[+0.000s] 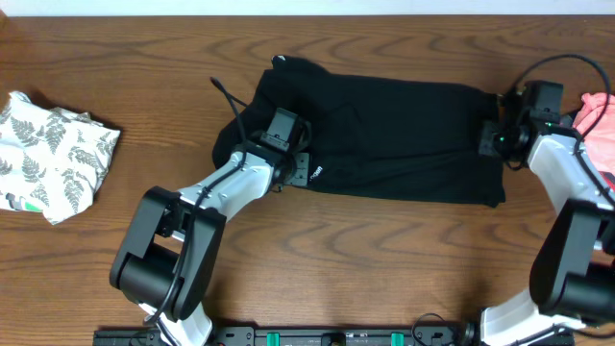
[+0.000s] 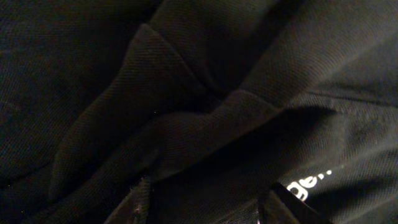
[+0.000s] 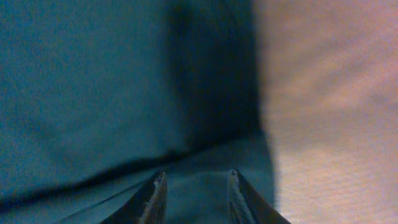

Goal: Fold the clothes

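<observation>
While the black garment (image 1: 404,135) lies mid-frame on the table (image 1: 384,259), left fingers (image 2: 138,202) stand spread over a bunched ridge, right fingers (image 3: 154,199) slightly parted at its right edge; closing there may gather extra layers, skewing the fold.

The large garment (image 1: 404,144) lies spread across the middle of the table (image 1: 384,259). The left gripper (image 1: 281,123) sits on its left part, and the right gripper (image 1: 495,135) is over its right end. A second garment (image 1: 53,159) lies well apart at the table's left edge. A third garment (image 1: 598,120) lies at the right edge, just beyond the right gripper.
</observation>
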Robot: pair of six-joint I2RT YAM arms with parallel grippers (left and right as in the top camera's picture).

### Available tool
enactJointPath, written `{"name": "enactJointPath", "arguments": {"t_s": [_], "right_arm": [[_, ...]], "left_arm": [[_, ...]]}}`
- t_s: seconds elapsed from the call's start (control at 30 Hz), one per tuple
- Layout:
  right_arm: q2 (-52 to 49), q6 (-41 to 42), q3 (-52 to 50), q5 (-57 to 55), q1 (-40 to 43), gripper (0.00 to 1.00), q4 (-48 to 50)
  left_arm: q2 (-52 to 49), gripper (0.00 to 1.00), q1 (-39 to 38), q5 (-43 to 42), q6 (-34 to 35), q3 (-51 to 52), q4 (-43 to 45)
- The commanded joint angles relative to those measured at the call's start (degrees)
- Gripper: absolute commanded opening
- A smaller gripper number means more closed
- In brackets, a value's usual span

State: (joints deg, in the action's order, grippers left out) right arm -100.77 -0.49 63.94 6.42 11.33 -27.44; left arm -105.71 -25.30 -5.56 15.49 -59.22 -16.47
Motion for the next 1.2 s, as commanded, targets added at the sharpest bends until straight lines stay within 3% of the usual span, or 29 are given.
{"name": "enactJointPath", "arguments": {"t_s": [0.0,0.17,0.43,0.87,1.17], "right_arm": [[4.68,-14.23,0.04,10.14,-5.81,0.27,-1.88],[4.37,-20.92,0.02,10.12,-17.59,0.18,-5.22],[0.28,-17.68,0.02,4.52,-32.41,0.17,-4.48],[-5.29,-13.14,0.02,6.05,-41.18,0.34,-0.33],[-5.31,-10.23,0.02,5.99,-41.77,0.36,3.17]], "left_arm": [[-1.70,0.56,3.04,3.65,1.29,1.79,-0.79],[-1.70,0.56,4.68,3.61,1.31,1.81,-0.85],[-1.70,0.56,4.61,2.95,1.33,1.81,-1.20],[-1.70,0.56,4.61,2.75,1.33,1.86,-1.68],[-1.70,0.56,4.61,2.56,1.31,1.90,-1.68]]}}
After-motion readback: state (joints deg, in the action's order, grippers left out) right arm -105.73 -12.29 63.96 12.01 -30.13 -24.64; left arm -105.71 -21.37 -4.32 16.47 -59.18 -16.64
